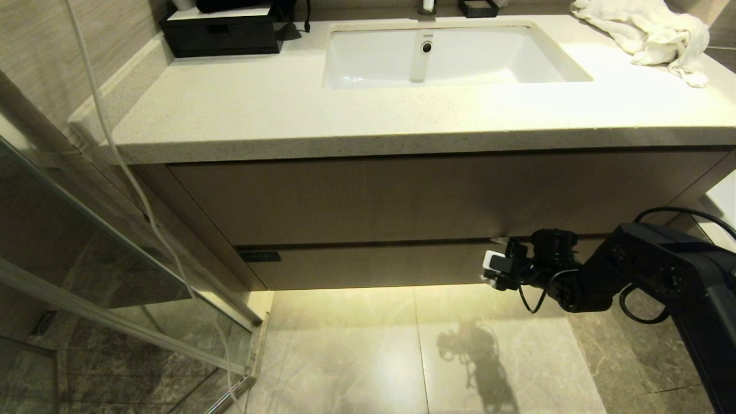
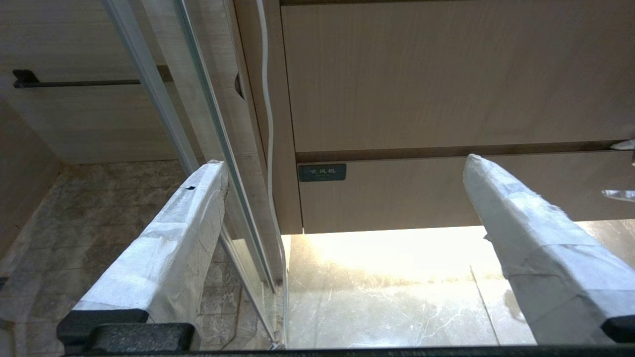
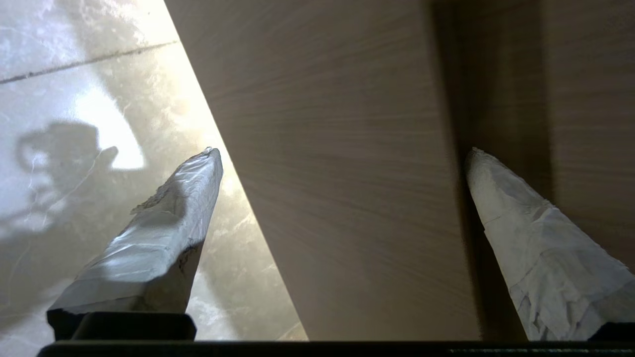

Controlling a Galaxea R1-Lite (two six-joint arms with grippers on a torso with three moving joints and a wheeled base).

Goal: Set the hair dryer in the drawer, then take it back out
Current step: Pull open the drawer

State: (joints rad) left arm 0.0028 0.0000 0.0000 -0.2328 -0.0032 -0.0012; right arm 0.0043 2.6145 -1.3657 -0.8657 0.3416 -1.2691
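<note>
Head view shows the right gripper at the right part of the low drawer, its fingers spread wide and holding nothing. One finger is at the dark gap above the drawer face, the other near the lower edge, so the face lies between them. The drawer is shut. I cannot tell where the hair dryer is.

Going from left to right in this view: the white cord hangs well away from the gripper on its far left, the small dark label sits at the left end of the drawer, and the gripper is far toward the right end.

What may go wrong, in my judgement: the face has no handle, so the fingers can slip off the thin edge when pulling. Also, a pull so far from the middle of a wide drawer may make it jam.

Left wrist view shows the left gripper, also wide open and empty, hanging low before the label end of the drawer. Right wrist view alone shows how close the fingers are to the gap; the head view alone shows the sink and the towel above.
</note>
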